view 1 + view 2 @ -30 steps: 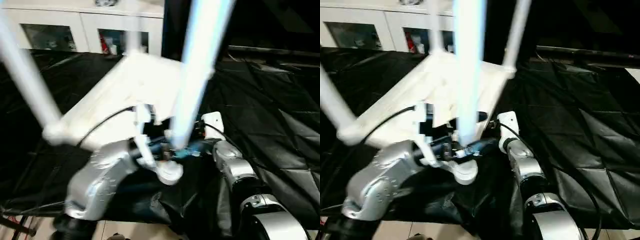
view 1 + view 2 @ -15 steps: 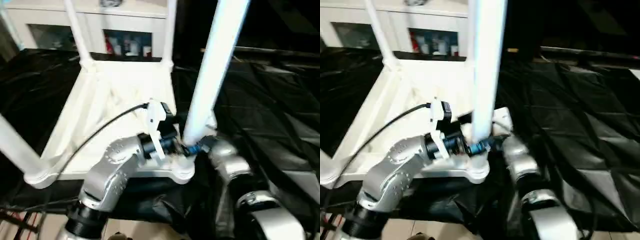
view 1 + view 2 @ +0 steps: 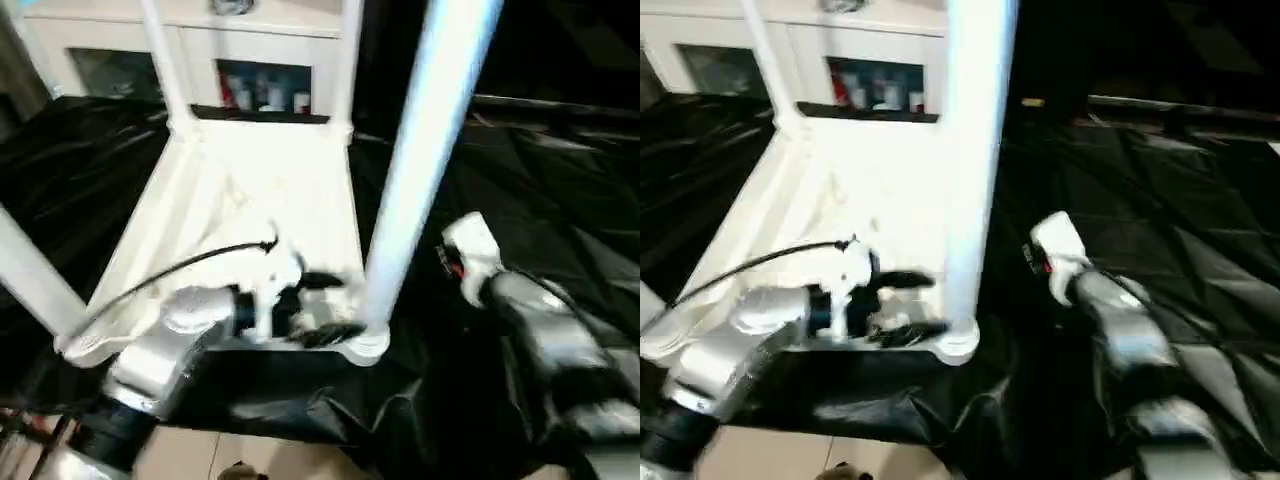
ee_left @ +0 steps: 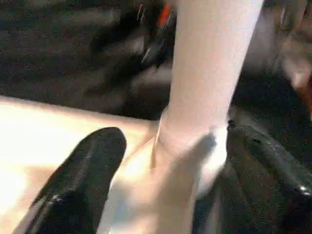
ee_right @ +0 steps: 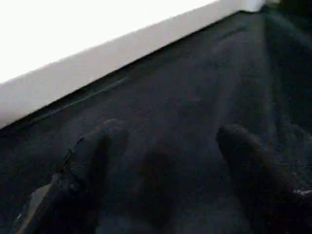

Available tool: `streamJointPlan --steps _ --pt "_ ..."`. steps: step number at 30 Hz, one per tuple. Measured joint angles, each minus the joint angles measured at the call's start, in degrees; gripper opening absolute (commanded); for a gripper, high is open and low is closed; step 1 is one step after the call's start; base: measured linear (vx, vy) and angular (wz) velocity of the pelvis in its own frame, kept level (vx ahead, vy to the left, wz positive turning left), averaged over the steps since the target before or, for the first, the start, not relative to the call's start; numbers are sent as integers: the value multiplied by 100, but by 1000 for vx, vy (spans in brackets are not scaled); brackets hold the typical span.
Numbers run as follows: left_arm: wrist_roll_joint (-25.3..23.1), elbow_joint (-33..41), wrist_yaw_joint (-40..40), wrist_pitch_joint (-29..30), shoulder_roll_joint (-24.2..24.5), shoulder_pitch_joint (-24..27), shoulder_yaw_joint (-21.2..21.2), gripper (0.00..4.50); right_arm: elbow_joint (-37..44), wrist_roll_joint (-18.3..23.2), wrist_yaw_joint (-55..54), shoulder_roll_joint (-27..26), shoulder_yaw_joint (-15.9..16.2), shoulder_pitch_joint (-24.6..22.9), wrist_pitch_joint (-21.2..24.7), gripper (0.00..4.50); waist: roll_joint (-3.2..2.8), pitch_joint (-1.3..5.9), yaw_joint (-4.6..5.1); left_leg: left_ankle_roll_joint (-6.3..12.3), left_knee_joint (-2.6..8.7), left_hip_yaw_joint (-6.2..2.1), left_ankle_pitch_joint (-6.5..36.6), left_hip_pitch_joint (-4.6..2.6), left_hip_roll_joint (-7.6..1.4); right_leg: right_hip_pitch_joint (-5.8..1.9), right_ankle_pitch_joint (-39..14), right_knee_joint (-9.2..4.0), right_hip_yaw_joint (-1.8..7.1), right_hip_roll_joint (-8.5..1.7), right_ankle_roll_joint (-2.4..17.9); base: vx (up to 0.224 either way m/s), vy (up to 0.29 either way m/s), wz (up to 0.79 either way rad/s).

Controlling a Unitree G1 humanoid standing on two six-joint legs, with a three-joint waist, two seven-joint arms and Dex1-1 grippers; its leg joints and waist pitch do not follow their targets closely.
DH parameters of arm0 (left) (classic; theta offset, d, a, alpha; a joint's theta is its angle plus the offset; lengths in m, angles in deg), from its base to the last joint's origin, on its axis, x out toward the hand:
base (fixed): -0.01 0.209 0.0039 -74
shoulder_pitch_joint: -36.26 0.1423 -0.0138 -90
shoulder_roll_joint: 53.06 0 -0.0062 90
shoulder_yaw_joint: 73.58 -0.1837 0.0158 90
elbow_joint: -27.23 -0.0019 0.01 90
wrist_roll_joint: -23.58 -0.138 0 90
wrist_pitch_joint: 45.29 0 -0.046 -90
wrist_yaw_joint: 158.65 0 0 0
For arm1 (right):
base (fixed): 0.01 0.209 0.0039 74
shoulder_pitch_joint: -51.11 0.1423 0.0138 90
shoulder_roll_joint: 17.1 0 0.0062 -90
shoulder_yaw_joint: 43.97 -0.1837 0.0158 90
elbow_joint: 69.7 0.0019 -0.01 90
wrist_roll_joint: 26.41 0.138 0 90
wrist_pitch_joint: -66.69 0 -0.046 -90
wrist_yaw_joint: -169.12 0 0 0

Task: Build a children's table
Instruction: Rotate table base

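Children's table (image 3: pixel 255 190): white, upside down on the black-draped table (image 3: pixel 560 170), legs upright. Near leg (image 3: pixel 420 160) seated in corner socket (image 4: pixel 161 165). Left gripper (image 4: pixel 165 195): jaws released, straddling that socket. Right gripper (image 5: pixel 161 180): jaws released, empty, over black cloth.

From my remote station I see a work table draped in black cloth (image 3: pixel 560 160), creased in diagonal folds and spanning the frame. Behind it stands a white cabinet (image 3: pixel 200 45) with glazed doors; small red and pale items (image 3: pixel 262 98) sit behind the glass. Past the cloth's near edge, a strip of pale floor (image 3: pixel 790 455) is visible.
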State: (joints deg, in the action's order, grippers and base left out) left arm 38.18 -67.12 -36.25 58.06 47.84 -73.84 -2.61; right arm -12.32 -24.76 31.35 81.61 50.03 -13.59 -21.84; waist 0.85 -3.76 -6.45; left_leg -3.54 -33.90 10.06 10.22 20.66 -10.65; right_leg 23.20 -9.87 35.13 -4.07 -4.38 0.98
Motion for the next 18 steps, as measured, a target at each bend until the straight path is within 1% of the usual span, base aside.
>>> streamJointPlan --steps 1,2,3,4,5,6,9,11,13,16,17,18 --pt "-142 -123 -63 -79 76 -97 -95 362 165 21 141 119 23 -103 47 363 -1 0 -13 0 0 1 0 0 1 -1 0 -1 1 0 0 0 0 0" --pt "-300 -227 -129 -147 162 -170 -211 348 393 50 335 260 87 -224 96 363 -6 0 -29 0 1 0 0 -3 0 -6 0 -4 0 0 0 0 0 0" --pt "-445 -374 -188 -208 238 -205 -279 348 613 85 510 361 99 -323 149 363 -13 2 -27 0 1 2 1 -10 1 -10 -1 -4 4 0 -1 0 0 0" --pt "-519 -468 -212 -237 267 -222 -308 326 739 105 615 417 99 -374 207 363 -16 3 -21 0 1 3 1 -10 1 -10 -1 -4 5 0 -1 0 0 0" --pt "-569 -539 -223 -252 272 -232 -341 323 838 120 713 471 102 -421 246 363 -18 4 -20 0 1 3 1 -11 1 -11 -1 -5 4 0 -1 0 0 0" --pt "-588 -585 -247 -255 258 -238 -359 322 1004 161 818 537 103 -507 331 363 -18 4 -21 0 1 3 1 -11 1 -11 -1 -4 4 0 -1 0 0 0" --pt "-596 -700 -379 -314 214 -279 -380 282 1596 365 1236 764 139 -778 660 363 -22 5 -22 0 2 3 1 -13 -1 -11 -1 -3 4 0 -1 0 0 0" --pt "-637 -827 -457 -397 191 -374 -408 272 1842 464 1427 884 172 -874 763 363 -26 7 -20 0 1 3 0 -14 -1 -11 -1 -2 4 1 -1 0 0 0" --pt "-717 -1033 -559 -529 197 -521 -462 245 2114 496 1664 1052 314 -1003 812 363 -28 9 -34 1 2 2 0 -19 -1 -15 -17 -3 3 1 -28 0 0 0" --pt "-809 -1140 -660 -586 192 -595 -527 226 2186 496 1788 1061 348 -1036 900 363 -37 14 -20 1 0 2 0 -20 0 -17 -17 -4 5 1 -28 0 0 0" --pt "-842 -1185 -694 -588 196 -612 -567 226 2245 494 1797 1070 348 -1053 943 363 -37 14 -21 1 0 2 0 -21 0 -17 -17 -4 5 1 -28 0 0 0" --pt "-879 -1219 -736 -585 200 -613 -595 208 2335 495 1808 1087 348 -1086 979 363 -38 15 -23 1 0 2 0 -21 0 -16 -17 -4 4 1 -28 0 0 0"
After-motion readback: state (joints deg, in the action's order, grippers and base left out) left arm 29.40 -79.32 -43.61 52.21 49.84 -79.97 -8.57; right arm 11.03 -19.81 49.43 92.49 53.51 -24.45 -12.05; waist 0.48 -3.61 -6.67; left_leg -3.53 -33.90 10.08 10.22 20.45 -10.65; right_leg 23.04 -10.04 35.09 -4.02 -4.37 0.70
